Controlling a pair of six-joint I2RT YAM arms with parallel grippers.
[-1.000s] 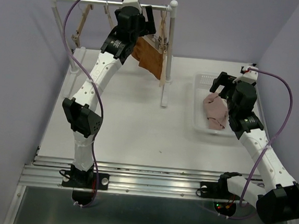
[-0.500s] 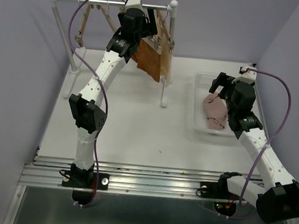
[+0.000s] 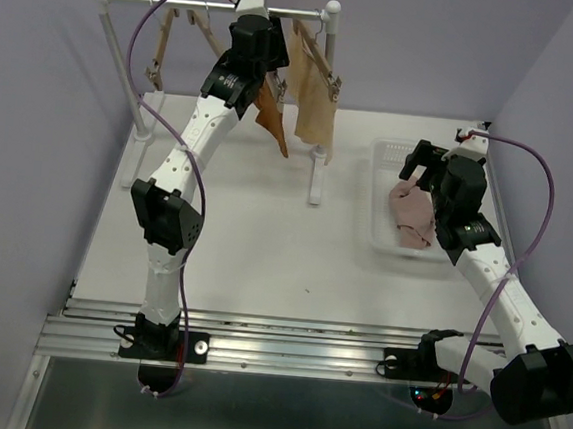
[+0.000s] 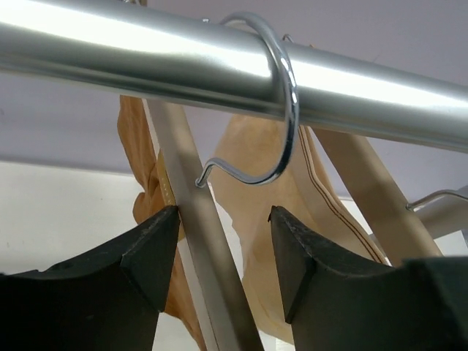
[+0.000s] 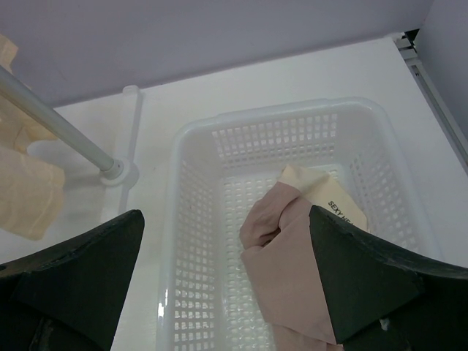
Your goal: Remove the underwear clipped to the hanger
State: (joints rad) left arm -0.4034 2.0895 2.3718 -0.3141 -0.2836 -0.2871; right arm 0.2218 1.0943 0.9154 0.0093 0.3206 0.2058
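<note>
The left gripper (image 4: 223, 252) is raised to the rail (image 4: 146, 51), just under a wire hook (image 4: 281, 110). Its jaws stand apart around a pale wooden hanger arm (image 4: 201, 241), gripping nothing. The left finger looks close against the wood, though the wrist view is too tight to tell whether it touches. The rust-brown underwear (image 4: 150, 194) hangs bunched just behind and left of that arm, with the cream underwear (image 4: 267, 219) beside it to the right, both on the rail. The pinkish-beige underwear (image 5: 292, 270) already lies in the white basket (image 5: 190, 241), and the right gripper (image 5: 227, 241) hovers over it with its jaws spread wide and empty. The step in hand seems to be gripping the hanger arm to shift the hanger along the rail. Doing it well means putting the jaws on the right target: closing on bare wood would slide the hanger along the rail and leave the cloth pinched. The clips are out of the wrist view, but the gripper should probably close here on the wooden arm. From there it should move the hanger along the rail (an upward tug risks lifting the hook off the rail). It should also keep clear of the cream piece, which hangs close enough to be caught by mistake.
</note>
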